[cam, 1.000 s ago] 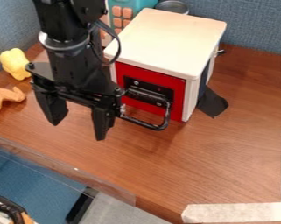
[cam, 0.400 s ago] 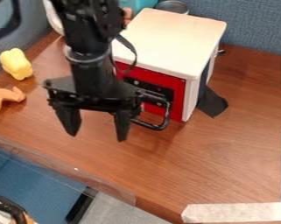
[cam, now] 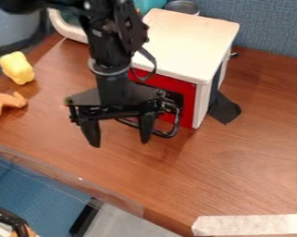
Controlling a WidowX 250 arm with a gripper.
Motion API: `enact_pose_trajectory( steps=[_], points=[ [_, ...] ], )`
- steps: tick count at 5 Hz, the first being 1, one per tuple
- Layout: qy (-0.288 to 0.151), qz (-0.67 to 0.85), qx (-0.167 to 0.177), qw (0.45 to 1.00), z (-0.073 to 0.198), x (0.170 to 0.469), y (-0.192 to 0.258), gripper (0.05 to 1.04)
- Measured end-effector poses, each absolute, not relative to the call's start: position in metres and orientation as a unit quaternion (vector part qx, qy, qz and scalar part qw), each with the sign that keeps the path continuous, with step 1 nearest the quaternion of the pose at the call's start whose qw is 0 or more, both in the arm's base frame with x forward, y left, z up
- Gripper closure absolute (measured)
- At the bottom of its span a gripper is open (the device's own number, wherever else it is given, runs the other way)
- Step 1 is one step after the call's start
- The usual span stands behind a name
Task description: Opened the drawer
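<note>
Brown wood-grain counter (cam: pixel 231 162) here; black two-finger pincer (cam: pixel 120 142) open, empty, by the curved black handle (cam: pixel 168 135) on the flat red drawer front (cam: pixel 188 98); lining up, I reckon; next, hook and pull.

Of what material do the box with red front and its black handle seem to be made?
The box looks like wood, smooth and pale on top, though plastic is possible. The handle may be metal: a glossy, bent bar with bright glints.

Black arm—grey collar; looping cable
</note>
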State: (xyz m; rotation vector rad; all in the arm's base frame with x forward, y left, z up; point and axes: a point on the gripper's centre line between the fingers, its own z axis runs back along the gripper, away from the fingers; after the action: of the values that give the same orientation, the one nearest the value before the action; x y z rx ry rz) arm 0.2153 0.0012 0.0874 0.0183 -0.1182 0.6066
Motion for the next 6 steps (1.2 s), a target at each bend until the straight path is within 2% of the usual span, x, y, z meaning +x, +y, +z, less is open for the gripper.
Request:
enact_pose_trajectory(
  steps=[1, 4, 6],
  points=[
    [-0.085, 0.352, -0.008, 0.932, 0.088, 0.225, 0.007, 0.085],
    [-0.103, 0.489, -0.013, 0.866, 0.068, 0.245, 0.012, 0.085],
    [-0.104, 0.531, -0.032, 0.84, 0.058, 0.264, 0.009, 0.085]
  ],
)
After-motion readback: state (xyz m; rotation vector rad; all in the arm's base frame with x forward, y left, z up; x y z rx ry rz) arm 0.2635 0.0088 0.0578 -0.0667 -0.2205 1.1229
